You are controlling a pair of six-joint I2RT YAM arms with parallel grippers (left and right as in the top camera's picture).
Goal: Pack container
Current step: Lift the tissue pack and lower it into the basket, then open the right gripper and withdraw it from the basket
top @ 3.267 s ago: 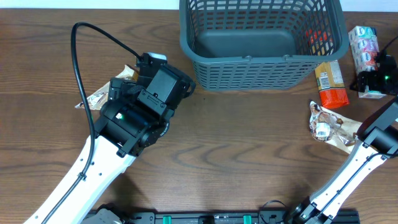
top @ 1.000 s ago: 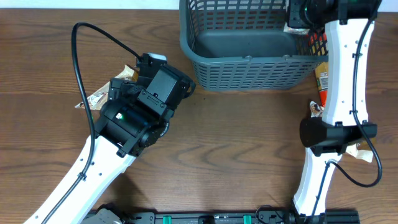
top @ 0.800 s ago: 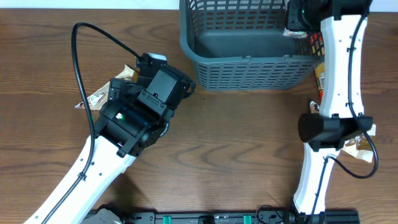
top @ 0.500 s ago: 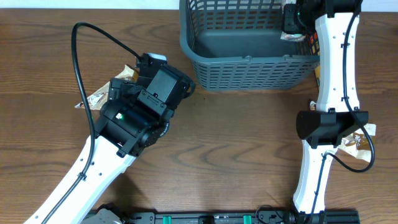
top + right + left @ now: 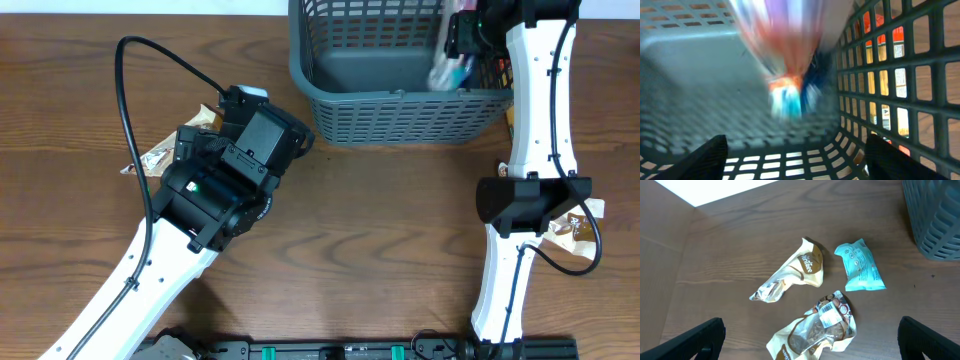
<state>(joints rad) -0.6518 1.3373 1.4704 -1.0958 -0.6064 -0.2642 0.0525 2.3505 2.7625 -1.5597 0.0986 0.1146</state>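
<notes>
**Right pincer spread over the basket, packet loose below it**

The right gripper (image 5: 800, 159) has its fingers wide apart and holds nothing. A blurred striped packet (image 5: 785, 60) shows at upper centre between them, probably dropping. Around it is the container (image 5: 880, 75), at the top right of the overhead view. It is a dark grey-blue basket with slotted sides, a solid floor and a thick rim. It looks stiff but light and could slide on the table (image 5: 400, 220), so the rim is the best hold. The left gripper (image 5: 810, 340), also spread and empty, hovers over a teal packet (image 5: 860, 267).
</notes>
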